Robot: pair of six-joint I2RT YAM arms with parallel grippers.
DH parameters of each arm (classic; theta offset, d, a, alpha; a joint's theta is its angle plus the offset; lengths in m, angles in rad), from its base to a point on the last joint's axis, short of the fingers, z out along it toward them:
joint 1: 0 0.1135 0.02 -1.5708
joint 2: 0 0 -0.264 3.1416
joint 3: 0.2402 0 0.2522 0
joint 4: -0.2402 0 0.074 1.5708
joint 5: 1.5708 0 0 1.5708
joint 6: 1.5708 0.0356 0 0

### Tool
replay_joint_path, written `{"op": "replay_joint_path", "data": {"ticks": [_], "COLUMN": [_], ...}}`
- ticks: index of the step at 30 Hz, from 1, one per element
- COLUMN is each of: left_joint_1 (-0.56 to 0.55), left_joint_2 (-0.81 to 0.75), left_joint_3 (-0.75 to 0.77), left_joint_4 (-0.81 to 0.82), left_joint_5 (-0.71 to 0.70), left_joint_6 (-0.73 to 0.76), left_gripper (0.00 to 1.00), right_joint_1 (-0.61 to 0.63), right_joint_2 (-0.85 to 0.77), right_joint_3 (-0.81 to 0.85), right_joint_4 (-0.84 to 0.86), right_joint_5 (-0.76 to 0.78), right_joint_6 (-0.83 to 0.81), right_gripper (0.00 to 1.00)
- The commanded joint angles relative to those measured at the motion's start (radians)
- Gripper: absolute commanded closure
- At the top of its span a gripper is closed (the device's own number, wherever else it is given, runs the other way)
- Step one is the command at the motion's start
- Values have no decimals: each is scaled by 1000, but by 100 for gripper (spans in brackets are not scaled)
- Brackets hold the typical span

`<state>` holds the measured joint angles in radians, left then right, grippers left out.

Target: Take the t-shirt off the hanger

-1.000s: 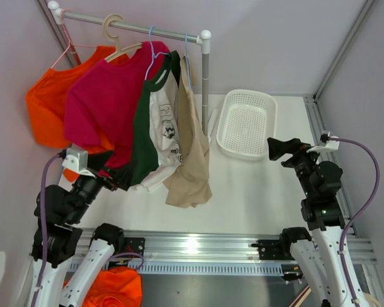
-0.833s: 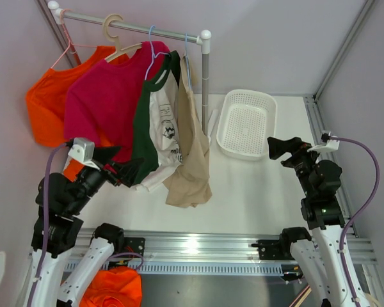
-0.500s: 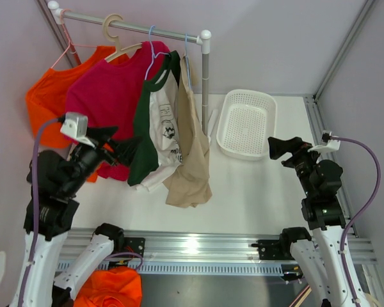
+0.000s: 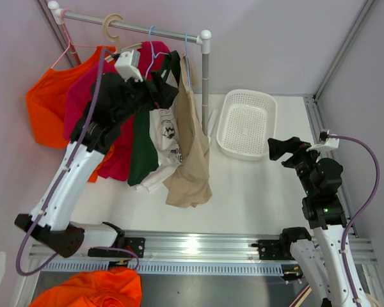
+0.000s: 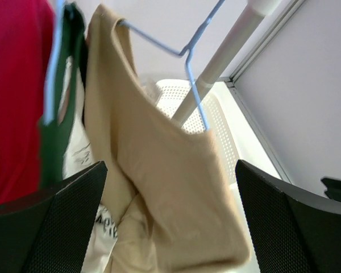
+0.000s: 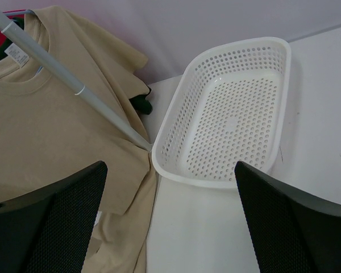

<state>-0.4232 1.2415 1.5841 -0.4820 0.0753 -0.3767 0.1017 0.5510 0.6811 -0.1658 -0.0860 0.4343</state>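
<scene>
White worktop [image 4: 256, 185], walled on the far side and both flanks. Grey clothes rail [image 4: 134, 25] across the far left corner, carried at its right end by an upright post [image 4: 206, 83]. Four garments hung from the rail, left to right: orange shirt [image 4: 41, 102] on a pink wire hanger [image 4: 64, 54]; red shirt [image 4: 117, 153] on a wooden hanger [image 4: 113, 29]; green-and-white printed shirt [image 4: 157, 144]; beige t-shirt [image 4: 191, 153], last in the row, just beside the post, its shoulders on a blue wire hanger [image 5: 176, 48] hooked over the rail and its hem hanging down in loose folds. White perforated basket [image 4: 246, 125], oblong, on the worktop to the right of the post, nothing in it. Crumpled orange cloth [image 4: 96, 291] below the near edge of the worktop, at the left. Left hand [image 4: 165, 86] was held high at rail level, in front of the red and green-and-white shirts, fingers spread wide apart and holding nothing; its wrist view looked between them at the beige t-shirt and blue hanger. Right hand [image 4: 276, 149] hung above the right side of the worktop, near the basket, fingers likewise wide apart and holding nothing, facing the basket and the beige t-shirt.
</scene>
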Motion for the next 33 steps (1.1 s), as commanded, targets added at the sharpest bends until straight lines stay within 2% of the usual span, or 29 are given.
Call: {"op": "replay_joint_path", "data": {"ticks": [1, 7, 9, 16, 24, 27, 28, 30, 31, 33], "left_joint_1": [-75, -104, -104, -115, -124, -131, -132, -135, -138, -153], "left_joint_2": [85, 216, 246, 357, 496, 515, 529, 541, 544, 543], "left_joint_3": [141, 290, 335, 397, 539, 577, 582, 597, 596, 556], "left_joint_4": [-3, -35, -40, 36, 29, 28, 29, 42, 57, 104], "left_joint_5": [-126, -160, -196, -284, -281, -299, -308, -327, -336, -364], "left_joint_6": [-5, -2, 9, 50, 71, 82, 87, 104, 111, 163], "left_gripper": [1, 5, 11, 19, 22, 34, 43, 52, 61, 71], "right_joint_1": [4, 4, 3, 4, 4, 4, 4, 4, 6, 4], "right_joint_2": [7, 9, 12, 12, 9, 9, 9, 7, 7, 7], "right_joint_3": [38, 40, 38, 44, 46, 46, 46, 44, 43, 43], "right_joint_4": [5, 3, 5, -5, -8, -9, -9, -9, -11, -11], "right_joint_5": [-4, 5, 6, 15, 25, 26, 28, 26, 25, 25], "right_joint_6": [-17, -20, -22, -28, -28, -28, -28, -26, -26, -25], "right_gripper": [1, 1, 1, 1, 1, 1, 1, 1, 1, 0]}}
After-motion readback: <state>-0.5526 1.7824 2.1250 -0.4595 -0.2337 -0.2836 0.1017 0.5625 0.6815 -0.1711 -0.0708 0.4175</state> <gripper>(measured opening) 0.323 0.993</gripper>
